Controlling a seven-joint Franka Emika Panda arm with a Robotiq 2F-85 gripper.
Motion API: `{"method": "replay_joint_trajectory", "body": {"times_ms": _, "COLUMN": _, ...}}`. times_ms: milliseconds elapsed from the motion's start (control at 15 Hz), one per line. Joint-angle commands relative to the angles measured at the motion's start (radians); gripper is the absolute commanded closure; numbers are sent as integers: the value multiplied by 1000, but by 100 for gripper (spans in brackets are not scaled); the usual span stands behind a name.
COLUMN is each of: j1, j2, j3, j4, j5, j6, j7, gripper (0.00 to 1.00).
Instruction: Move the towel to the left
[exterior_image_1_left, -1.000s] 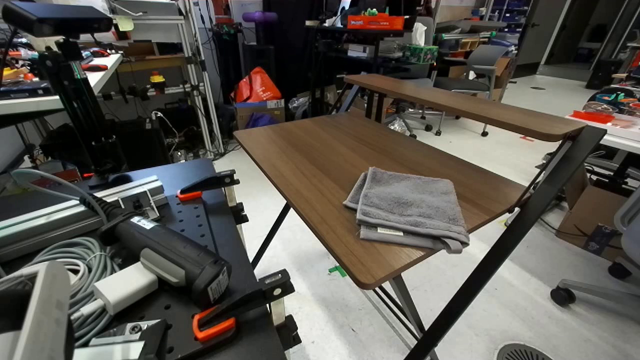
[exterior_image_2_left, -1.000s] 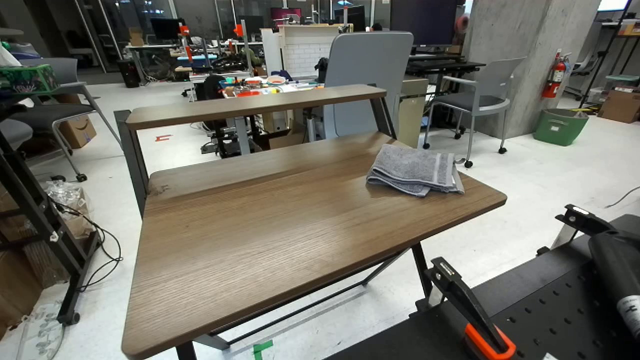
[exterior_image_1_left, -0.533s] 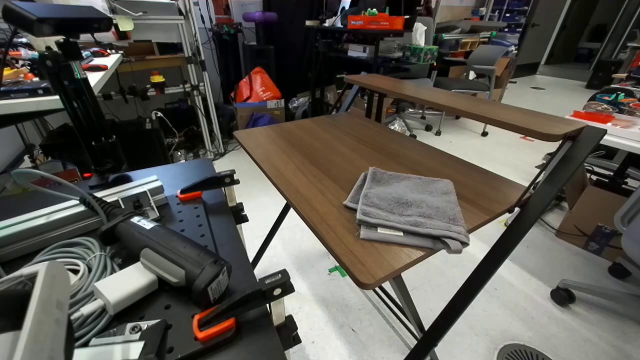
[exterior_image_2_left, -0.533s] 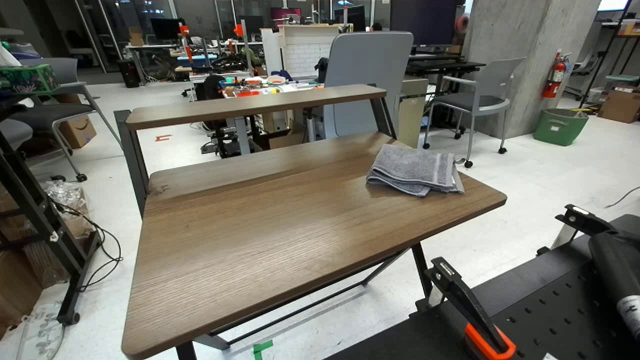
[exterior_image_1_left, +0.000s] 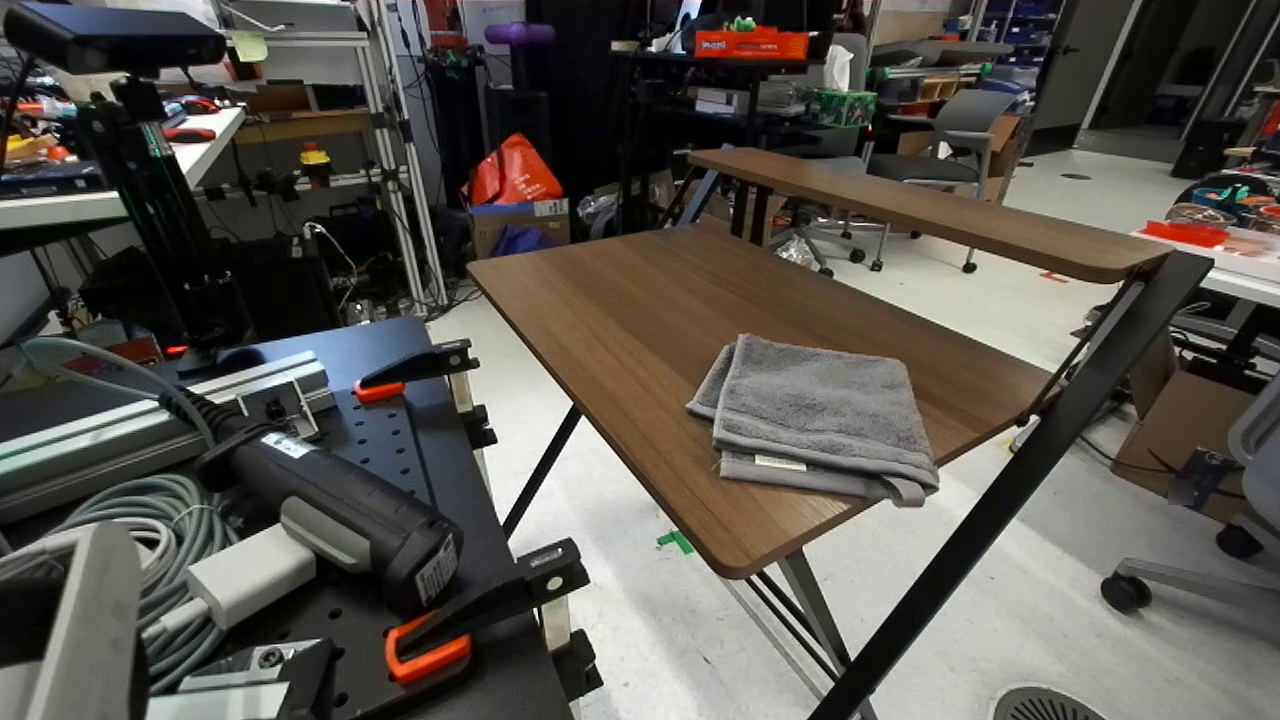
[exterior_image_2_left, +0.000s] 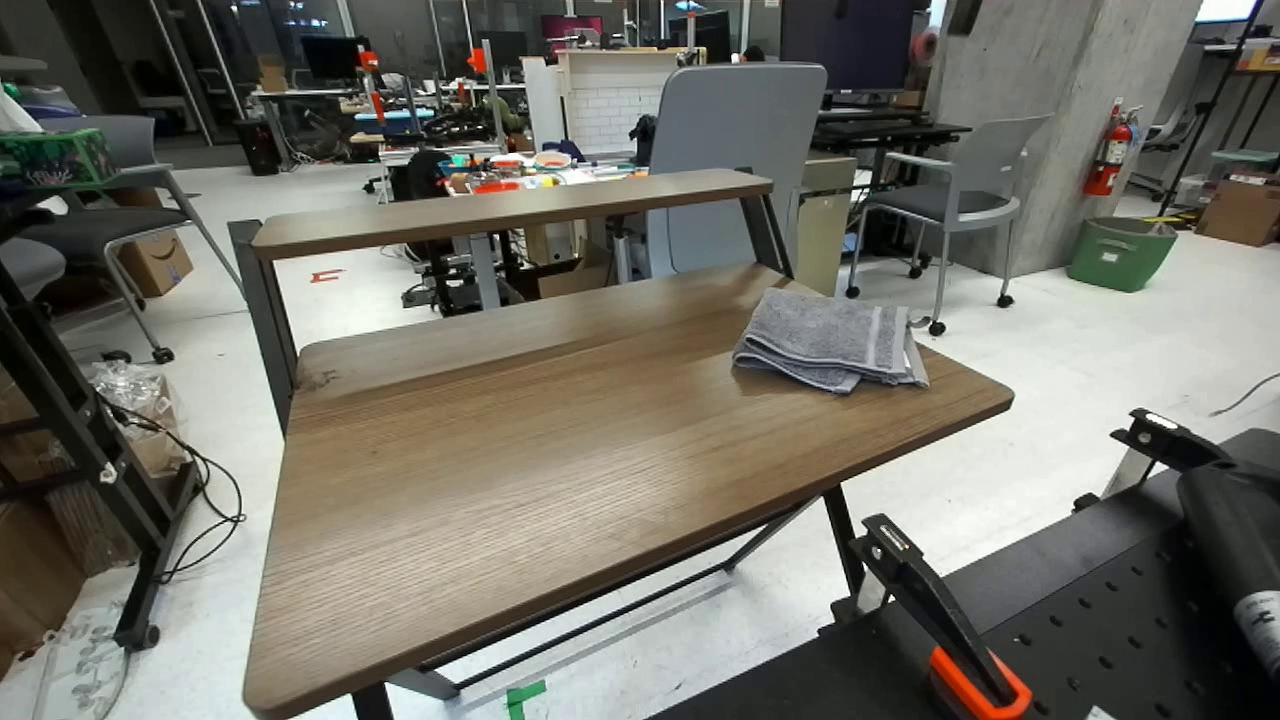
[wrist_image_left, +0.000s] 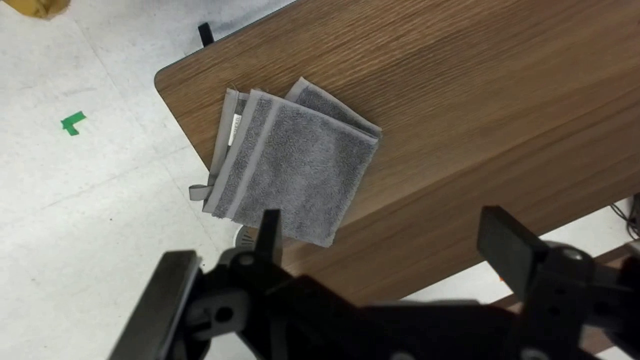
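Observation:
The towel (exterior_image_1_left: 820, 410) is a grey folded cloth lying flat near one end of the brown tabletop (exterior_image_1_left: 620, 290). It also shows near the right end of the tabletop (exterior_image_2_left: 500, 480) in an exterior view, where the towel (exterior_image_2_left: 825, 335) has layered edges. In the wrist view the towel (wrist_image_left: 305, 160) lies at the table corner, with its loop past the edge. My gripper (wrist_image_left: 385, 227) is open and empty, above the table. Its left finger overlaps the towel's lower edge in that view; the right finger is over bare wood. A small dark part, likely a fingertip (exterior_image_2_left: 965, 15), shows at an exterior view's top edge.
A raised wooden shelf (exterior_image_1_left: 930, 210) runs along one long side of the table, also seen in an exterior view (exterior_image_2_left: 510, 210). A slanted black post (exterior_image_1_left: 1010, 490) holds it near the towel. A black bench (exterior_image_1_left: 390, 440) with clamps and cables stands across a gap.
A small dark part has come into view at the top edge of an exterior view. The towel and table have not moved.

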Motion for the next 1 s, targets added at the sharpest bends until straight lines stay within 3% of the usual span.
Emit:
{"method": "replay_joint_trajectory", "body": {"times_ms": 0, "j1": 0, "j2": 197, "j3": -8, "j4": 114, "j5": 10, "j6": 53, "j7": 27, "gripper": 0}}
{"method": "replay_joint_trajectory", "body": {"times_ms": 467, "j1": 8, "j2": 494, "j3": -15, "j4": 287, "j5": 59, "j6": 80, "j7": 37, "gripper": 0}}
{"method": "replay_joint_trajectory", "body": {"times_ms": 933, "j1": 6, "j2": 646, "j3": -28, "j4": 373, "j5": 79, "j6": 90, "j7": 60, "gripper": 0}}
